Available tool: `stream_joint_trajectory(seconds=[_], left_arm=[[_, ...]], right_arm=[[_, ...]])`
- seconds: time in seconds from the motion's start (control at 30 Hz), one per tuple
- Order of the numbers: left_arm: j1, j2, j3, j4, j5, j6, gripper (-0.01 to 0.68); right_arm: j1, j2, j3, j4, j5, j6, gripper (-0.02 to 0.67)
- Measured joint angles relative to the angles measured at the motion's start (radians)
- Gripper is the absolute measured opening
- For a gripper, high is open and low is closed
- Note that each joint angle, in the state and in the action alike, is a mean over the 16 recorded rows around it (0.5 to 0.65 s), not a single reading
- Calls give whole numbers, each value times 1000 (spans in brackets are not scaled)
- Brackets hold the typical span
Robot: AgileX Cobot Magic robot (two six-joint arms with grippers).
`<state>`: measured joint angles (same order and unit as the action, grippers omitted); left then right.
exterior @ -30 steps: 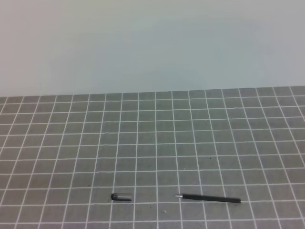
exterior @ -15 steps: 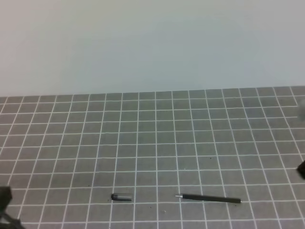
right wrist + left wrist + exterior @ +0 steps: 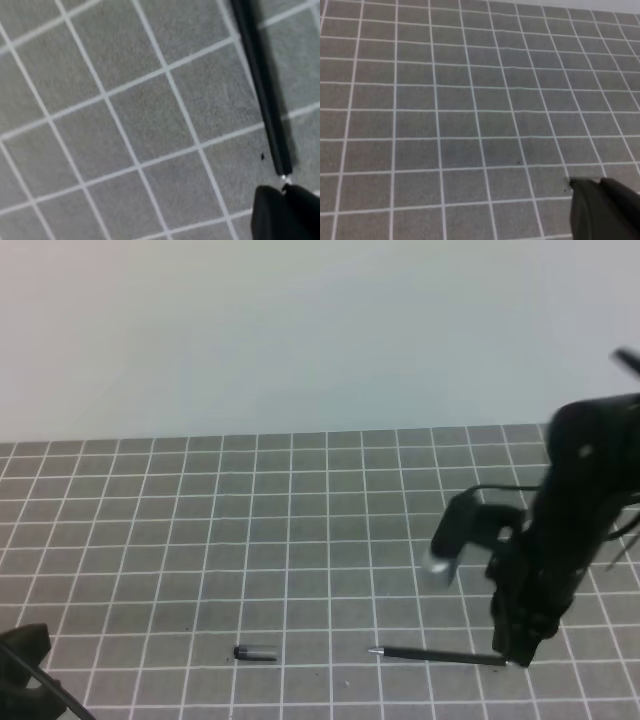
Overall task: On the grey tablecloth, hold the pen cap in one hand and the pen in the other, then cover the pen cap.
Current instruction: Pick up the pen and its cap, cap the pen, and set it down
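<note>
The pen lies flat on the grey tablecloth near the front, silvery tip to the left. The pen cap lies several squares to its left. My right gripper points down at the pen's right end. In the right wrist view the pen runs up from just above the dark tips of the right gripper; how wide they stand does not show. My left gripper shows as dark tips pressed together over bare cloth. Neither pen nor cap shows in that view.
The left arm sits at the bottom left corner of the high view, well left of the cap. The cloth ends at a pale plain surface at the back. The right arm's black body stands over the cloth's right side.
The right arm has swung in from the right edge and come down at the pen's right end. The left arm has crept a little further into view. Pen and cap lie where they were.
</note>
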<state>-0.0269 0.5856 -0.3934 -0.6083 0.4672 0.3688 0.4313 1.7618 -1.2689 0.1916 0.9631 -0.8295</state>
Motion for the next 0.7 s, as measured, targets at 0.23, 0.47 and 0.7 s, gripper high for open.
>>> stream_joint_trajectory(seconds=[0.23, 0.47, 0.7], left_arm=[[0, 3, 0, -20, 14, 7, -3], [0, 3, 0, -35, 22, 16, -3], [0, 3, 0, -38, 26, 21, -3]], right_arm=[[93, 98, -36, -105, -48, 6, 274], [123, 126, -44, -152, -111, 12, 388], [125, 129, -43, -148, -156, 11, 358]])
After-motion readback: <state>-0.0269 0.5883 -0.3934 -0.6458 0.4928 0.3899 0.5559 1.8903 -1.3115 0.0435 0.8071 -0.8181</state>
